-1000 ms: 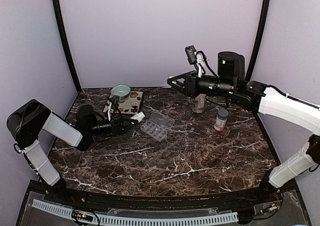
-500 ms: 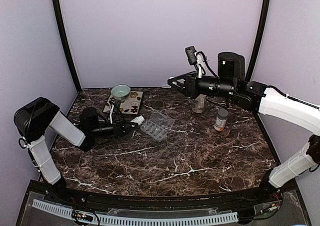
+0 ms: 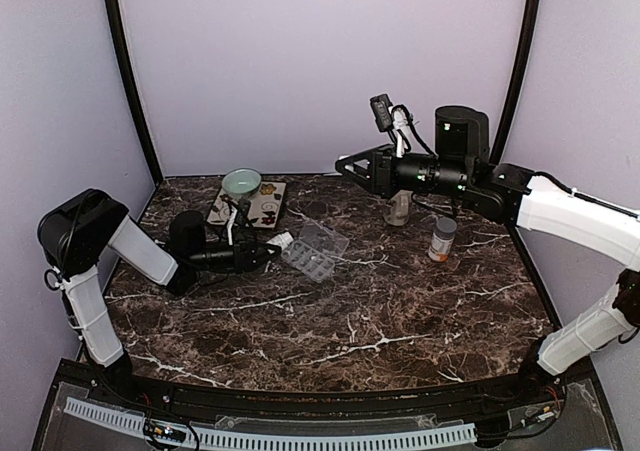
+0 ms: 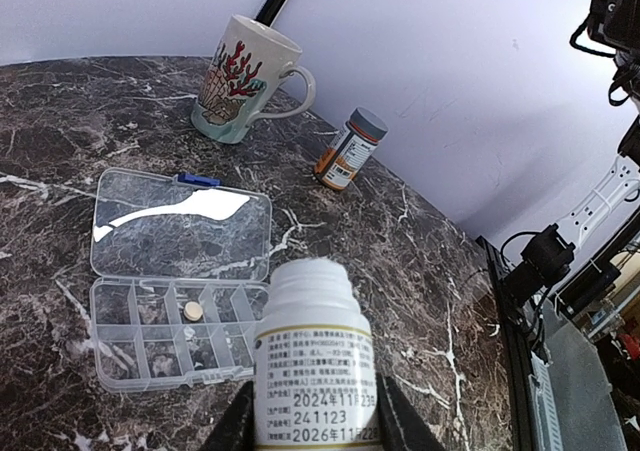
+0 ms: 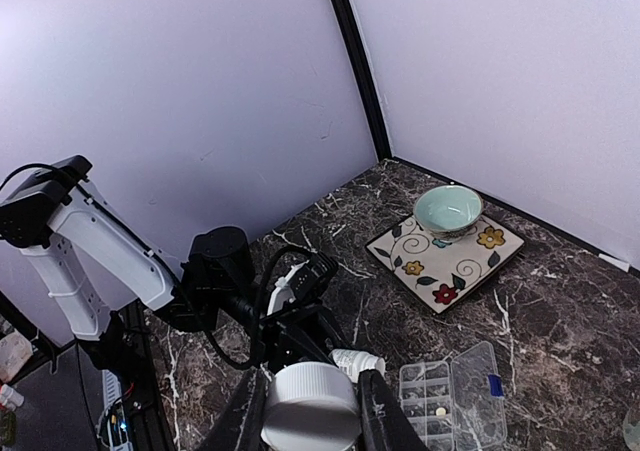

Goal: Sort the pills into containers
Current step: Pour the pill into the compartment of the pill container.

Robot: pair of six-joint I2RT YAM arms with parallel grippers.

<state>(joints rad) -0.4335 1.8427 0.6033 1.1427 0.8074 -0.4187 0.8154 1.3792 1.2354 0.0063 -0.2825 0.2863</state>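
The clear pill organizer lies open mid-table, its lid folded back. One small round pill rests in a cell of its containers; it also shows in the right wrist view as a pale pill. My left gripper is shut on a small white bottle, uncapped, its mouth pointing at the organizer's near edge. The same gripper sits low, just left of the organizer. My right gripper hovers high over the back of the table, shut on a white ribbed cap.
A patterned mug and an orange pill bottle stand beyond the organizer, toward the right side of the table. A teal bowl sits on a flowered square plate at the back left. Purple walls enclose the table.
My left arm has moved down, carrying the white bottle closer to the organizer. The right arm holds still with the cap.
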